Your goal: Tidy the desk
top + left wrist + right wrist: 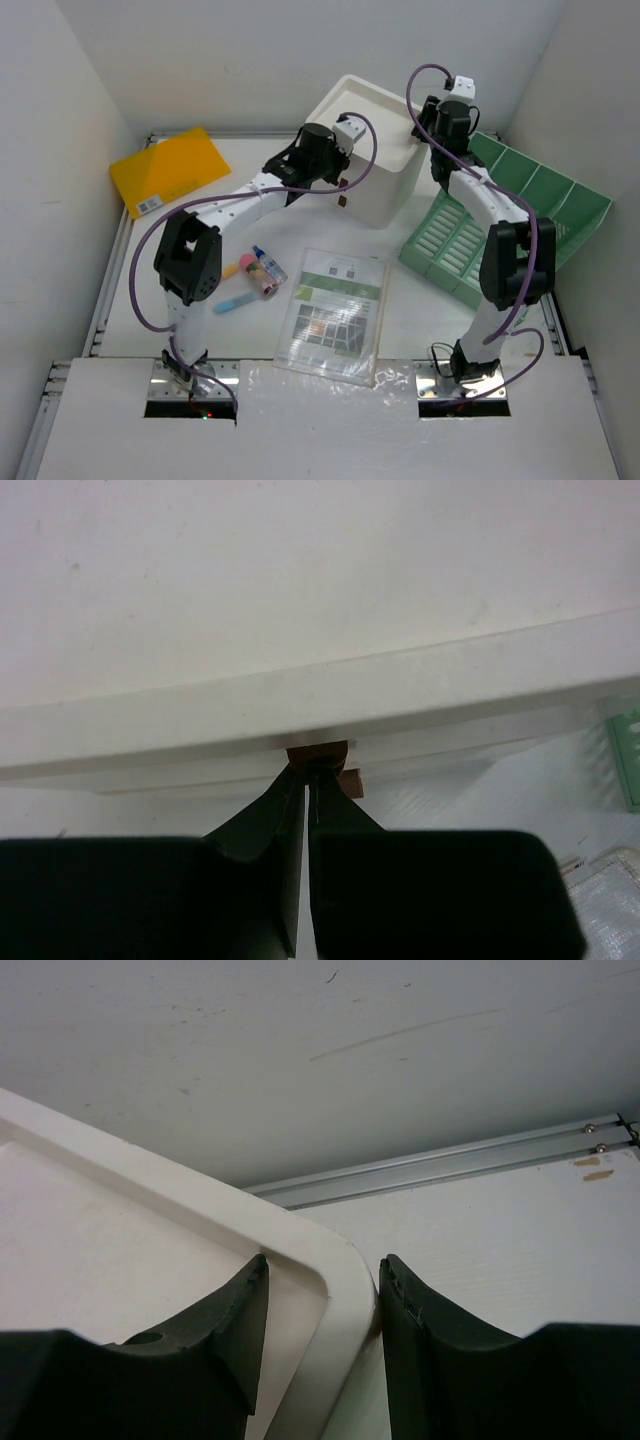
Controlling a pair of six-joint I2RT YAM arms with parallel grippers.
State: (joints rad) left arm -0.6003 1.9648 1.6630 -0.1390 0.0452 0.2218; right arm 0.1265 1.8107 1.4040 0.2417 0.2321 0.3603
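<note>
- Nearest me: the white mounting ledge [330, 430], with both arm bases bolted into it. Beyond it the desk [240, 330] runs flat to the back wall, with everything else lying on it.
- Far left, back corner: a yellow folder [170, 168], lying flat, well apart from the rest.
- Left of centre: a small cluster of markers [255, 275], just beside a laminated sheet [335, 312].
- Left gripper [308, 775]: reached up to the front face of the white drawer box [365, 150], fingers pressed together on a small brown tab [318, 754] under the box's lip.
- Right gripper [322, 1280]: jaws apart, astride the rounded corner of the box rim, one finger inside and one outside. I cannot tell whether they pinch it.
- Far right: a green slotted tray [510, 215], tilted, near the box.
- Step in hand, as I judge it: opening a drawer, probably to stow the loose markers.
- Next move calls for a straight, level pull on the tab towards the left arm's base. The right arm should brace the box so it does not slide, and the pinch must not slip off so small a tab.
</note>
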